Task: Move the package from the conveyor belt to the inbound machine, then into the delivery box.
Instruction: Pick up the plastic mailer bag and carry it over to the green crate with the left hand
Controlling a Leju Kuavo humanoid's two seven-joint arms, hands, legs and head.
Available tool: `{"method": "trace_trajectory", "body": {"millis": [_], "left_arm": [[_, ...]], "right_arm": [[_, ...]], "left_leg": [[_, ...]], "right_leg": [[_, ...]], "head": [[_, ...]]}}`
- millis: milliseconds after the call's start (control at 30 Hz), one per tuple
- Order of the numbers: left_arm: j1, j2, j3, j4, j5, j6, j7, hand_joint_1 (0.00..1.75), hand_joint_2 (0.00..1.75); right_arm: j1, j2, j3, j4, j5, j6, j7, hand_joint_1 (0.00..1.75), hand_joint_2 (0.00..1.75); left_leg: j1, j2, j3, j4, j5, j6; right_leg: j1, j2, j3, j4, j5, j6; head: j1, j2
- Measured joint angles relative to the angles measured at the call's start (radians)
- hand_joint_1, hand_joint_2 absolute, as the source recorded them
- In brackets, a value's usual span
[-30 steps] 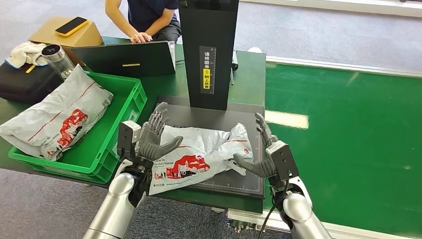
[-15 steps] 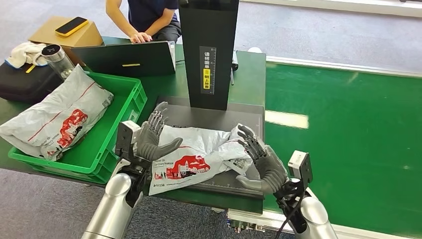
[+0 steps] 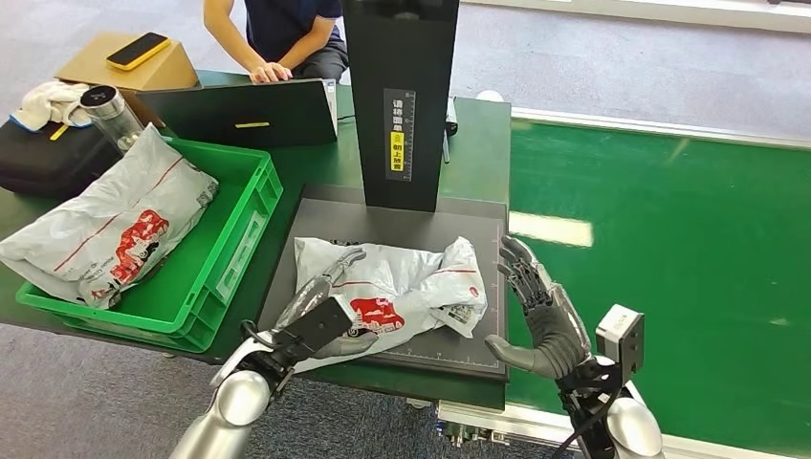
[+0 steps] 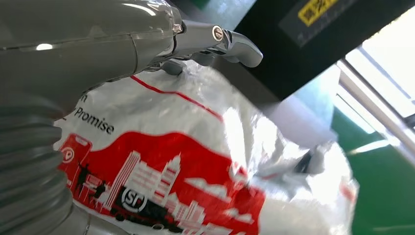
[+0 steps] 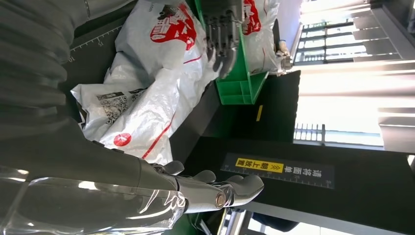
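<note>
- The package (image 3: 397, 287) lies on the scanner's dark platform (image 3: 478, 215).
- Left hand (image 3: 320, 301) moves open over its 8 o'clock side, grasping nothing.
- Right hand (image 3: 540, 316) hangs spread at 3 o'clock, apart.

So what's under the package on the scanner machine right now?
The package lies on the machine's dark platform, with ruler marks along its near edge. The left hand is moving above the package's left part. The platform beneath is covered.

Parcel-sorting test station in a lab or warehouse: green conveyor (image 3: 660, 239) at 3 o'clock, black scanner column (image 3: 400, 96) over a ruled platform (image 3: 383, 218) at 12, green crate (image 3: 230, 239) of mail bags at 9.
</note>
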Motion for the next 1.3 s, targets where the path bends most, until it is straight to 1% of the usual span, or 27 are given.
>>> {"method": "trace_trajectory", "body": {"millis": [67,200,400,433,533,567,733,1100,1200,1300], "left_arm": [[-0.009,0.004,-0.032,0.014,-0.077,0.022,0.042,0.0,1.75],[-0.046,0.005,-0.093,0.076,-0.229,0.105,0.151,0.0,1.75],[-0.122,-0.004,-0.165,0.232,-0.367,0.133,0.277,0.0,1.75],[-0.135,-0.007,-0.174,0.257,-0.381,0.136,0.292,0.38,1.75],[-0.169,-0.017,-0.188,0.321,-0.405,0.158,0.327,1.68,1.75],[-0.177,-0.02,-0.189,0.338,-0.41,0.167,0.334,1.75,1.75],[-0.203,-0.028,-0.19,0.383,-0.424,0.184,0.342,1.75,1.75],[-0.227,-0.03,-0.187,0.4,-0.43,0.188,0.314,1.75,1.75],[-0.223,-0.029,-0.182,0.403,-0.425,0.212,0.298,1.75,1.75],[-0.208,-0.029,-0.166,0.397,-0.411,0.265,0.268,1.75,1.75]], "right_arm": [[0.004,0.005,-0.006,-0.005,0.005,-0.001,0.0,0.0,1.75],[0.016,0.016,-0.01,-0.017,0.023,-0.005,0.0,0.0,1.75],[0.018,0.042,-0.014,-0.019,0.052,-0.006,-0.002,0.0,1.75],[0.018,0.046,-0.015,-0.019,0.056,-0.006,-0.003,0.0,1.75],[0.017,0.055,-0.018,-0.019,0.066,-0.006,-0.002,0.0,1.75],[0.017,0.058,-0.019,-0.019,0.069,-0.006,-0.001,0.0,1.75],[0.021,0.067,-0.025,-0.021,0.073,-0.005,0.005,0.0,1.75],[0.029,0.074,-0.028,-0.022,0.081,-0.002,0.011,0.0,1.75],[0.034,0.074,-0.028,-0.022,0.083,-0.002,0.011,0.0,1.75],[0.043,0.075,-0.028,-0.029,0.083,-0.002,0.012,0.0,1.75]], "left_leg": [[0.0,0.0,0.0,0.0,0.0,0.0],[0.0,0.0,0.0,0.0,0.0,0.0],[0.0,0.0,0.002,0.0,0.0,0.0],[0.0,0.0,0.002,0.0,0.0,0.0],[0.0,-0.001,0.006,-0.001,0.0,0.0],[0.0,-0.001,0.007,-0.001,-0.001,0.0],[0.0,0.0,0.011,-0.001,-0.001,0.0],[0.0,-0.001,0.017,-0.001,-0.001,0.0],[0.0,0.0,0.017,-0.001,-0.001,0.0],[0.0,0.0,0.016,-0.001,-0.001,0.0]], "right_leg": [[0.0,0.0,0.0,0.0,0.0,0.0],[0.0,0.0,0.0,0.0,0.0,0.0],[0.0,0.0,0.002,0.0,0.0,0.0],[0.0,0.0,0.003,0.0,0.0,0.0],[0.0,-0.001,0.006,0.0,0.0,0.0],[0.0,-0.001,0.007,0.0,-0.001,0.0],[0.0,-0.001,0.01,0.0,0.0,0.0],[0.0,-0.001,0.017,0.0,-0.001,0.001],[0.0,0.0,0.017,0.0,-0.001,0.001],[0.0,0.0,0.016,0.0,-0.001,0.001]], "head": [[0.0,0.0],[0.0,0.0],[0.0,0.0],[0.0,0.0],[0.0,0.0],[0.0,0.0],[0.0,0.0],[0.0,0.0],[0.0,0.0],[0.0,0.0]]}}
